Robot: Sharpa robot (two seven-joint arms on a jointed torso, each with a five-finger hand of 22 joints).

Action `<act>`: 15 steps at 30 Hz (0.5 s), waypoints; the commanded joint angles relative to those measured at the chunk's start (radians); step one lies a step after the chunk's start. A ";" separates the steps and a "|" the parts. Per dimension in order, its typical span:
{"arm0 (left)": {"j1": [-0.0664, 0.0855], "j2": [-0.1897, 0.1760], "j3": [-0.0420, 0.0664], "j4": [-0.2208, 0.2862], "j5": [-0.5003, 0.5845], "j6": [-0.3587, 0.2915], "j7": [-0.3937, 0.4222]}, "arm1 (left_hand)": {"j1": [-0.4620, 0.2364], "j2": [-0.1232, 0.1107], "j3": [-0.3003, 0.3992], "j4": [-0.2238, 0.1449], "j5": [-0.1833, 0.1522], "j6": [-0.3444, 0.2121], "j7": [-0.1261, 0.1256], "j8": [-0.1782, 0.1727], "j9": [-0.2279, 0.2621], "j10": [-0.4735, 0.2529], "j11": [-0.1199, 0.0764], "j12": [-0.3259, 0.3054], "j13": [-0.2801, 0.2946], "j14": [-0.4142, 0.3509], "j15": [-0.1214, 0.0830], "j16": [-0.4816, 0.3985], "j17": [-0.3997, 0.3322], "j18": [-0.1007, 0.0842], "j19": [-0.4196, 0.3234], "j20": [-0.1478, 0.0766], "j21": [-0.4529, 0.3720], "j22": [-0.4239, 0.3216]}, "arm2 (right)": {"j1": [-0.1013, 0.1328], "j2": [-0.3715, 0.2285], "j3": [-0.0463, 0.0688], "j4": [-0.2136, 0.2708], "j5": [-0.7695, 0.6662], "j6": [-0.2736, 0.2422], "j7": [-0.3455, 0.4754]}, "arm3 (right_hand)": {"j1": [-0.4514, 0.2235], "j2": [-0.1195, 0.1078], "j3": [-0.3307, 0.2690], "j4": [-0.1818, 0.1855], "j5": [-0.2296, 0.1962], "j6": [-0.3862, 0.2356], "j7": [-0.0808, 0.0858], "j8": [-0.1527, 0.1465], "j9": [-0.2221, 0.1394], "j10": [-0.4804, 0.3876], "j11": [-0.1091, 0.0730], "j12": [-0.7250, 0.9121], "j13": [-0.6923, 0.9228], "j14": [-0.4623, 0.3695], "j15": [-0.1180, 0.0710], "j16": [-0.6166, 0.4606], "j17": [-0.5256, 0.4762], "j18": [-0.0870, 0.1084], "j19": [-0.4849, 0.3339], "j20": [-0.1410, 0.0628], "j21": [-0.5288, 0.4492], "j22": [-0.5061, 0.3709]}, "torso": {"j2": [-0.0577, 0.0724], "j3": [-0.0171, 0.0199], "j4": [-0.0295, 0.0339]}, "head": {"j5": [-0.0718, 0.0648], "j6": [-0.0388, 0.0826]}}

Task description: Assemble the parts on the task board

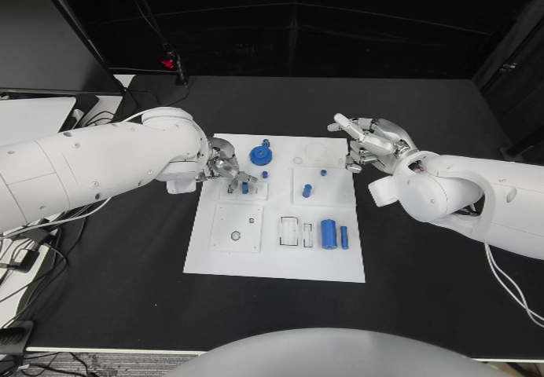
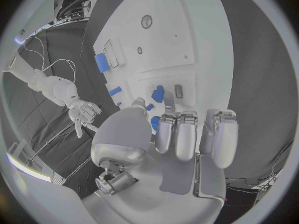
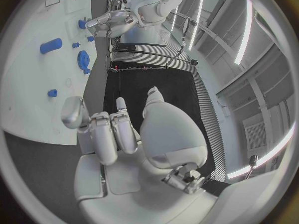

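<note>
Blue plastic peg (image 1: 244, 188) is sitting between the left hand's (image 1: 223, 170) fingertips over the white task board's (image 1: 277, 265) far-left panel; it seems to be seating it, which calls for a straight push. The right hand (image 1: 372, 144) is hovering beside the board, fingers loosely spread, holding nothing.

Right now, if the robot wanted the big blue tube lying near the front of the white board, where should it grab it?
Probably round the middle of the big blue cylinder, from straight above. It lies flat on the task board, long sides facing left and right, so fingers could close across its width. A thinner blue pin lies close on its right, so fingers need care there.
</note>
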 commanded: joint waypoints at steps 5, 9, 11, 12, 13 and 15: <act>0.003 0.019 0.001 -0.022 -0.002 0.092 -0.004 | 0.015 0.006 -0.006 -0.001 0.008 0.010 -0.006 -0.003 0.000 0.103 -0.009 0.003 0.263 0.107 -0.009 0.001 0.263 -0.007 0.104 -0.009 0.003 0.263 | 0.001 0.004 0.000 -0.001 0.003 0.005 0.002 | -0.005 0.008 -0.007 -0.001 0.001 -0.007 0.088 0.007 -0.002 -0.008 0.001 -0.006 0.154 0.047 0.005 0.005 0.200 -0.002 -0.010 0.000 0.002 0.123 | 0.000 -0.0001 0.0026 | 0.001 -0.001; 0.003 0.029 0.001 -0.035 -0.002 0.084 0.001 | 0.032 0.012 -0.004 -0.001 0.020 0.019 -0.010 -0.010 -0.001 0.103 -0.013 0.003 0.263 0.107 -0.012 0.001 0.263 -0.007 0.104 -0.012 0.003 0.263 | 0.001 0.005 0.000 -0.002 0.003 0.005 0.001 | -0.005 0.008 -0.007 -0.001 0.001 -0.007 0.088 0.007 -0.002 -0.008 0.001 -0.006 0.154 0.047 0.005 0.005 0.200 -0.002 -0.010 0.000 0.002 0.123 | -0.001 0.0001 0.0020 | 0.002 -0.001; 0.003 0.032 0.001 -0.040 -0.002 0.078 0.005 | 0.036 0.013 -0.004 -0.001 0.022 0.021 -0.011 -0.011 -0.001 0.103 -0.014 0.003 0.263 0.107 -0.013 0.001 0.263 -0.007 0.104 -0.013 0.003 0.263 | 0.001 0.005 0.000 -0.003 0.003 0.005 0.000 | -0.005 0.008 -0.007 -0.001 0.001 -0.007 0.088 0.007 -0.002 -0.008 0.001 -0.006 0.154 0.047 0.005 0.005 0.200 -0.002 -0.010 0.000 0.002 0.123 | -0.001 -0.0001 0.0017 | 0.002 0.000; 0.003 0.034 0.001 -0.042 -0.002 0.072 0.008 | 0.039 0.014 -0.004 -0.001 0.025 0.022 -0.011 -0.012 -0.001 0.103 -0.014 0.003 0.263 0.107 -0.013 0.001 0.263 -0.007 0.104 -0.013 0.003 0.263 | 0.001 0.006 0.000 -0.003 0.003 0.005 0.000 | -0.005 0.008 -0.007 -0.001 0.001 -0.007 0.088 0.007 -0.002 -0.008 0.001 -0.006 0.154 0.047 0.005 0.005 0.200 -0.002 -0.010 0.000 0.002 0.123 | -0.001 -0.0003 0.0013 | 0.002 0.000; 0.003 0.035 0.001 -0.045 -0.002 0.068 0.011 | 0.042 0.014 -0.003 -0.002 0.027 0.023 -0.012 -0.014 -0.001 0.103 -0.015 0.003 0.263 0.107 -0.014 0.001 0.263 -0.007 0.104 -0.014 0.003 0.263 | 0.001 0.006 0.000 -0.003 0.003 0.005 0.000 | -0.005 0.008 -0.007 -0.001 0.001 -0.007 0.088 0.007 -0.002 -0.008 0.001 -0.006 0.154 0.047 0.005 0.005 0.200 -0.002 -0.010 0.000 0.002 0.123 | -0.001 -0.0003 0.0011 | 0.002 0.000; 0.003 0.038 0.001 -0.049 -0.002 0.064 0.016 | 0.046 0.014 -0.003 -0.002 0.030 0.024 -0.013 -0.015 -0.001 0.103 -0.016 0.003 0.263 0.107 -0.015 0.001 0.263 -0.007 0.104 -0.014 0.003 0.263 | 0.000 0.006 0.000 -0.004 0.003 0.005 -0.001 | -0.005 0.008 -0.007 -0.001 0.001 -0.007 0.088 0.007 -0.002 -0.008 0.001 -0.006 0.154 0.047 0.005 0.005 0.200 -0.002 -0.010 0.000 0.002 0.123 | -0.001 0.0000 0.0015 | 0.001 0.000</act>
